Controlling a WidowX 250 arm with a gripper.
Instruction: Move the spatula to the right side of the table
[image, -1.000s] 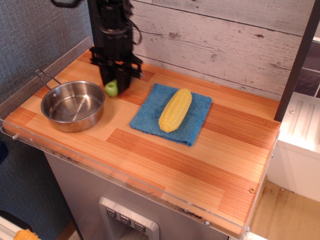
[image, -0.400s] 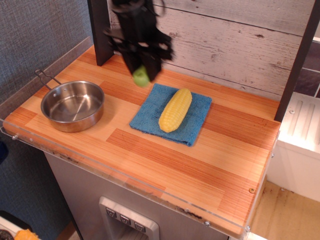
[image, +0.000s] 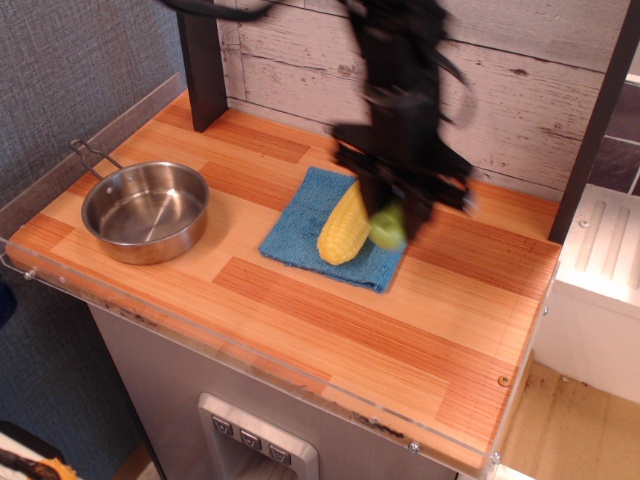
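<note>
Observation view: the black gripper, blurred, hangs above the right part of the blue cloth, its jaws pinching the spatula, of which only the lime-green rounded handle end shows below the fingers; the blade is hidden inside the gripper. The spatula is held in the air just beside the upper right of the corn, which lies diagonally on the cloth. The cloth rests near the middle of the table, a striped wooden top with a clear plastic rim. A steel pan with a wire handle sits at the left, well apart from the gripper.
</note>
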